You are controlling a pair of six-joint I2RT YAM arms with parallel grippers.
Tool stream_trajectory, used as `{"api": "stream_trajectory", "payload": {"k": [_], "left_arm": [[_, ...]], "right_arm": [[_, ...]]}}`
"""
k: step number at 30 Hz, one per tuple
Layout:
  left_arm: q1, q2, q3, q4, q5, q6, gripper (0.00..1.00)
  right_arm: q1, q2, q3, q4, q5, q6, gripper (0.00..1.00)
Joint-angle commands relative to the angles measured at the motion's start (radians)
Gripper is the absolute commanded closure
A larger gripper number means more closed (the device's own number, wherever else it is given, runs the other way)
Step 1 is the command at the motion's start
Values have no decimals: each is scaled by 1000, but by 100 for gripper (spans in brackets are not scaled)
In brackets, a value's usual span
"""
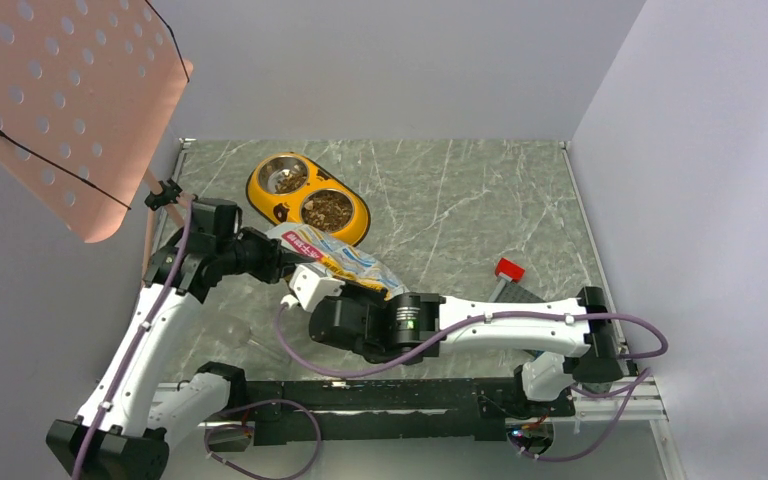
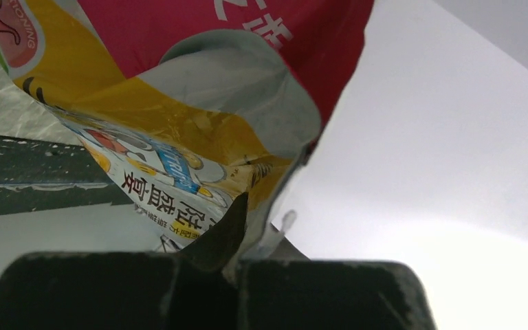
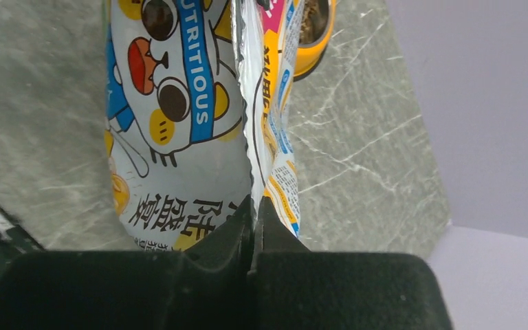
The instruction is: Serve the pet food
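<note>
Holding the cat-printed bag [image 1: 352, 263]: your left gripper [image 2: 232, 234], clamped on its edge; your right gripper [image 3: 253, 216], clamped on its seam. Kibble [image 1: 327, 210] lies in the yellow bowl [image 1: 257, 190].

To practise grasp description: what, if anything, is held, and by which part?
The pet food bag, pinched at two spots close together: left fingers on one edge, right fingers on the seam.

Bright, even light, soft shadows; overexposed white glare beside the bag [image 2: 179, 124].
</note>
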Motion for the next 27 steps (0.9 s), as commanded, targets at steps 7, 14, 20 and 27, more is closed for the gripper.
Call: {"api": "stream_trajectory", "payload": {"k": [7,14,20,27], "left_arm": [[133,72,99,9,39,155,100],[133,101,111,-37,67,167,100],[133,89,100,-59,70,133,100],[133,88,105,-85,75,114,100]], "right_arm": [[17,-13,182,-314,-121,293,62],[19,-56,214,-383,-170,431,55],[19,63,312,-295,-126,329,40],[-30,444,678,-451,178,291,41]]}}
